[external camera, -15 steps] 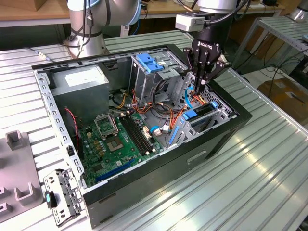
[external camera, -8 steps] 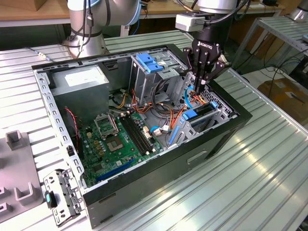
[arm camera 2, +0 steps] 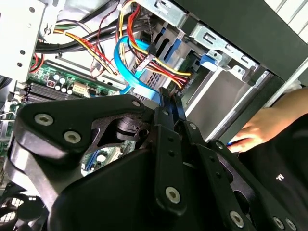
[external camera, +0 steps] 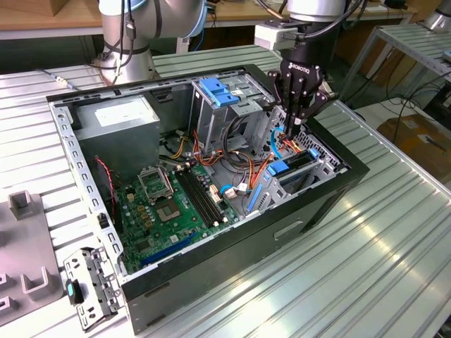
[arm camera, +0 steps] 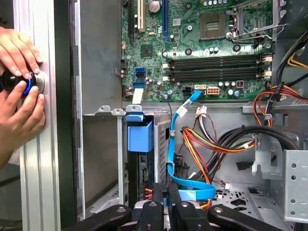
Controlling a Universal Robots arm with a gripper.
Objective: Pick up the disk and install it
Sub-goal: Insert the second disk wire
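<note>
Disk (external camera: 294,169) stands on edge in its bay, blue tab up, just below our fingers (external camera: 290,131); its long axis runs downward into the case; fingers pinched together, gripping the blue cable.

The disk (arm camera: 139,166) stands mostly hidden inside its bay (arm camera: 103,159), lower end behind the hand (arm camera: 166,211).
</note>
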